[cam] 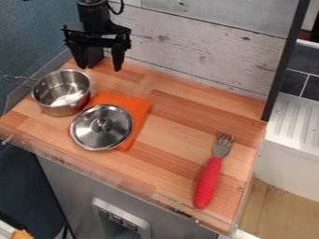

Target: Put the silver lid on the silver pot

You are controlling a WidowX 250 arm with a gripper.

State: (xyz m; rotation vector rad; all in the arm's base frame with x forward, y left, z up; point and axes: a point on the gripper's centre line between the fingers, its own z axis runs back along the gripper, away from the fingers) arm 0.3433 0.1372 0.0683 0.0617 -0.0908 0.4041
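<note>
1. Above the back left part of the wooden counter [168, 158], near the plank backboard [193, 51], the black claw [100, 68] hung pointing down. Its two fingers stood well apart, with a gap between their tips.
2. On the front left part of the counter, the silver lid [93, 137] lay on the orange cloth [141, 106], off the silver pot. Its round knob [101, 124] faced up, and its shiny top caught the light.
3. Just behind the lid and to its left in the view stood the silver pot [60, 108], upright, with its mouth open to the camera. Its thin wire handle [22, 78] stuck out toward the left edge of the view. Whether the rims of pot and lid touched could not be told.
4. Under the lid, the orange cloth spread out to the right and back, reaching close beside the pot.
5. Toward the front right of the counter lay a fork with a thick red handle [209, 183]. Its metal tines [224, 139] pointed toward the back, and it lay well apart from the lid and the pot.
6. Along the right side of the backboard ran a black post [287, 60], and beyond it sat a white ribbed drainboard [300, 122].
7. Behind the counter's left end rose a blue-grey wall [31, 28].
</note>
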